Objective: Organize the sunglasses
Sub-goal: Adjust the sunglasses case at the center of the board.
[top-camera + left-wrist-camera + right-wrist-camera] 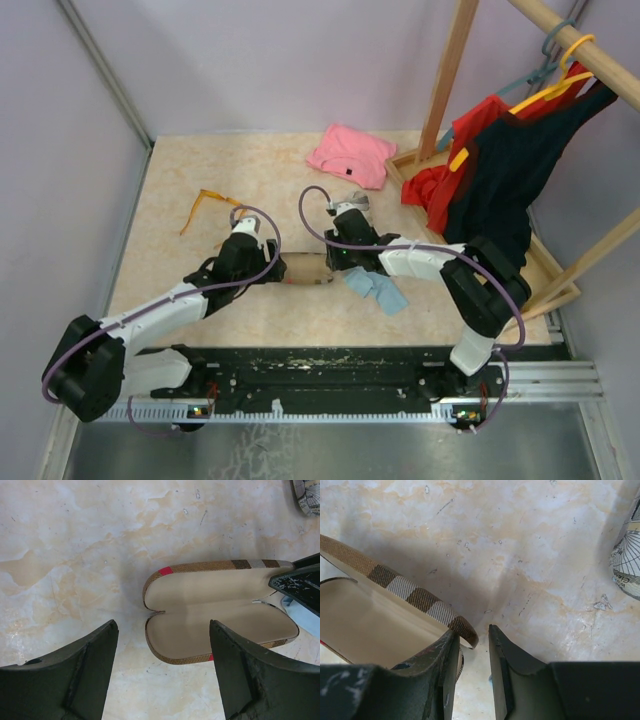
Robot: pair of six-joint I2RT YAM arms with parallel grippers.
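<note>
The orange-framed sunglasses (205,205) lie open on the table at the back left, close to the left gripper. A brown plaid case (215,610) lies open in the middle, its beige lining up. My left gripper (163,630) hovers open and empty at the case's left end, fingers spread wide. My right gripper (472,632) is at the case's (395,590) right end. Its jaws are narrowed, with the rim's curled end in the gap. One finger sits inside the case, and the other stands just apart from the rim.
A light blue cloth (378,290) lies just right of the case (305,272). A grey-patterned case (627,570) sits behind the right wrist. A pink garment (350,155) lies at the back, and a wooden clothes rack (445,90) with hanging clothes fills the right side.
</note>
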